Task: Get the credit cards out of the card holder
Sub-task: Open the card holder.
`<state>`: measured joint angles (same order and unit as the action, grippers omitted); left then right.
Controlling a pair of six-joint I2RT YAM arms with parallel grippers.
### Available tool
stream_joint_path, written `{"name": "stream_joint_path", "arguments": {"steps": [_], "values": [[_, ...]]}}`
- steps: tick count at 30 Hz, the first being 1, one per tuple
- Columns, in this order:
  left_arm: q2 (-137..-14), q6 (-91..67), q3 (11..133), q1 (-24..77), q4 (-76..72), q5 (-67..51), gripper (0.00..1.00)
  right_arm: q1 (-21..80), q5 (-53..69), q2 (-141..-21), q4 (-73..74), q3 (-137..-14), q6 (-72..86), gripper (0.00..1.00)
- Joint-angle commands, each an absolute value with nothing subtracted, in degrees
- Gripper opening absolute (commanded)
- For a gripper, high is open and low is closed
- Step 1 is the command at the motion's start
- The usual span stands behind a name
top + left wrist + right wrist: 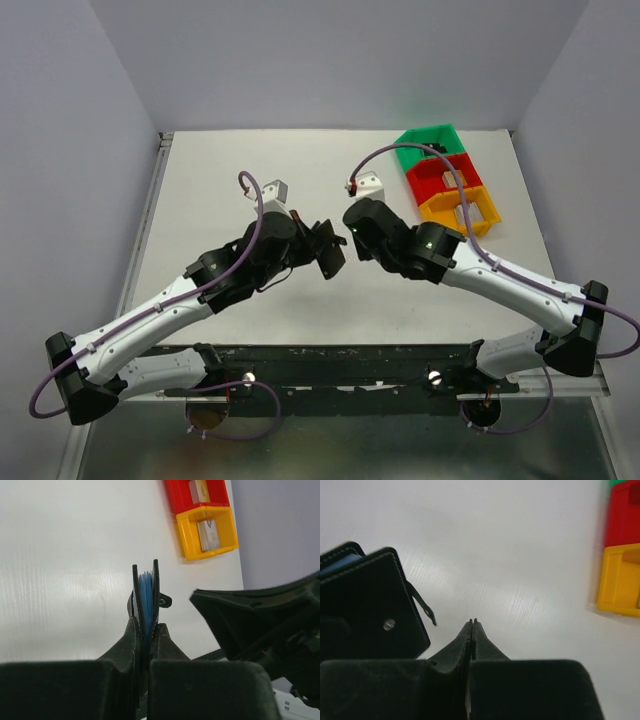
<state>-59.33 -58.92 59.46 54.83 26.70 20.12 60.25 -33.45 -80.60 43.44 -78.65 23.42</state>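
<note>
The black card holder (329,256) hangs above the middle of the table, with my left gripper (316,246) shut on its lower part. From the left wrist the card holder (145,592) is edge-on between the left gripper (146,628) fingers, blue-grey pockets showing between its two black covers. The credit cards are hidden inside it. My right gripper (349,222) is just right of the holder, apart from it. In the right wrist view the right gripper (472,623) is shut on nothing, and the holder (367,605) with its strap tab (424,609) sits to its left.
Green (428,143), red (445,175) and orange (462,208) bins stand in a row at the back right, holding small items. The orange bin (207,535) (619,580) shows in both wrist views. The right arm's dark body (260,625) looms close on the left wrist view's right.
</note>
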Motion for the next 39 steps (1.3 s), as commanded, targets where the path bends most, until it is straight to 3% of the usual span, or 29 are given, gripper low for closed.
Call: {"name": "stream_joint_path", "arguments": {"steps": [1,5,12,14,20,30,39], "values": [[-56.4,-53.5,59.3,48.4,26.6,15.1,0.00,59.0,-32.9,-73.0,40.9,-76.2,18.6,0.14],[-53.7,-44.6,52.2,40.1,13.0,-3.3,0.00,59.0,-28.2,-68.0,33.6,-72.3,13.5,0.47],[-50.5,-36.9,46.1,35.6,1.8,-20.3,0.00,58.8,-8.3,-63.7,27.1,-69.3,14.9,0.54],[-50.2,-36.1,44.2,34.3,-1.9,-26.1,0.00,58.9,-6.3,-63.3,25.1,-68.0,15.3,0.62],[-51.0,-37.4,41.6,31.4,-9.5,-38.6,0.00,58.8,-6.9,-66.4,27.5,-69.3,15.2,0.62],[-48.6,-39.1,39.6,27.0,-17.6,-50.1,0.00,56.9,-8.3,-63.3,27.9,-65.4,15.4,0.46],[-50.8,-41.0,39.5,25.0,-25.6,-62.5,0.00,54.1,-5.5,-60.4,26.9,-63.5,15.7,0.45]]}}
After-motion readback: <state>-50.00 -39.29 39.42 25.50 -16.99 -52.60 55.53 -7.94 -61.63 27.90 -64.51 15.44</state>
